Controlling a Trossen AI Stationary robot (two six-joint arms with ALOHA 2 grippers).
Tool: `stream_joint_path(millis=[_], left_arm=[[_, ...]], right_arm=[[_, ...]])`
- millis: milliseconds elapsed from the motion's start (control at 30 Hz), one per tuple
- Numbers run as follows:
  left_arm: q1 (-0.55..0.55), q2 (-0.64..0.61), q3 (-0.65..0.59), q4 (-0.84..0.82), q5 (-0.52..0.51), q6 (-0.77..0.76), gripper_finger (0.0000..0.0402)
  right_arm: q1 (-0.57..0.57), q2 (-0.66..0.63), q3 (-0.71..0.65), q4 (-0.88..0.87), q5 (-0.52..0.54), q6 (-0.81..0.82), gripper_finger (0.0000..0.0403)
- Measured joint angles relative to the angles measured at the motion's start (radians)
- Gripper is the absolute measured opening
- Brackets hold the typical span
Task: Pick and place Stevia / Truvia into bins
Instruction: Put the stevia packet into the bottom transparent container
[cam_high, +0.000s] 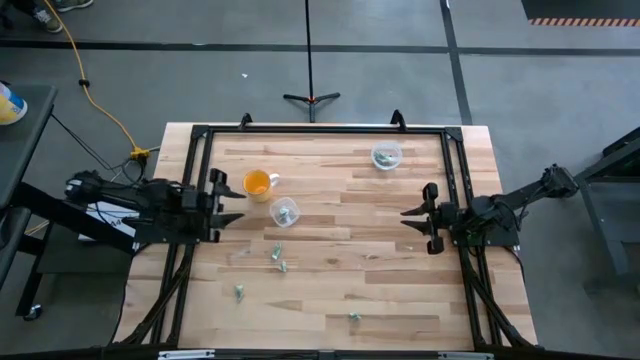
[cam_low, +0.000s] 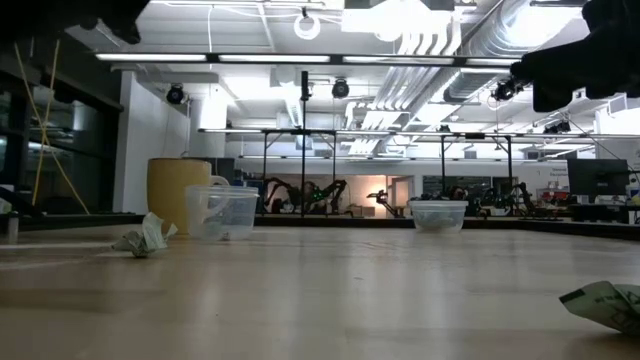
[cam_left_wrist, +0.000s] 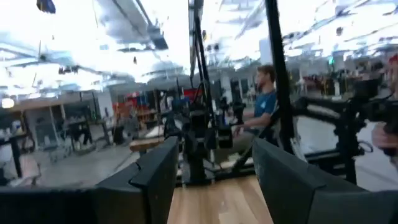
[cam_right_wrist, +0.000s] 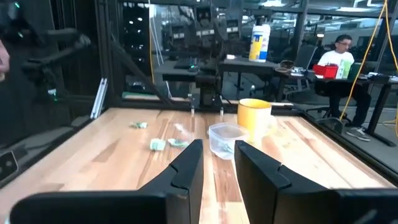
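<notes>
Stevia packets (cam_high: 279, 259) scattered, wooden table (cam_high: 400, 280), workshop behind

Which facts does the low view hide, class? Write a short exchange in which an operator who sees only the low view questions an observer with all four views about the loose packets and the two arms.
Operator: How many packets lie loose?
Observer: At least four packets lie on bare wood, none touching the clear cup beside the orange cup.
Operator: Where are the arms?
Observer: They face each other across the table. The left gripper is at the left edge near the orange cup and the right gripper is at the right edge. Both have their fingers open and empty.
</notes>
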Motion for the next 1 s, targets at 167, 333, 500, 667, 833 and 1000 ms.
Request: stream_joint_path(millis=[167, 333, 500, 667, 833, 1000], left_arm=[[0.0, 0.269, 0.127, -0.007, -0.007, -0.033, 0.0241], [0.0, 0.49, 0.332, -0.138, 0.101, -0.15, 0.0241], [-0.013, 0.68, 0.52, -0.297, 0.151, -0.16, 0.0241], [-0.022, 0.834, 0.651, -0.408, 0.129, -0.202, 0.0241], [-0.019, 0.947, 0.726, -0.483, 0.135, -0.246, 0.0241], [-0.019, 1.011, 0.752, -0.469, 0.138, -0.34, 0.0241]], right_arm=[[0.0, 0.0, 0.0, -0.01, 0.0, 0.0, 0.0083], [0.0, 0.0, 0.0, -0.002, 0.002, -0.04, 0.0083], [0.0, 0.0, 0.0, -0.001, 0.004, -0.045, 0.0083], [0.0, 0.0, 0.0, 0.0, 0.004, -0.069, 0.0083], [0.0, 0.0, 0.0, -0.019, 0.004, -0.056, 0.0083], [0.0, 0.001, -0.001, -0.034, 0.004, -0.053, 0.0083]])
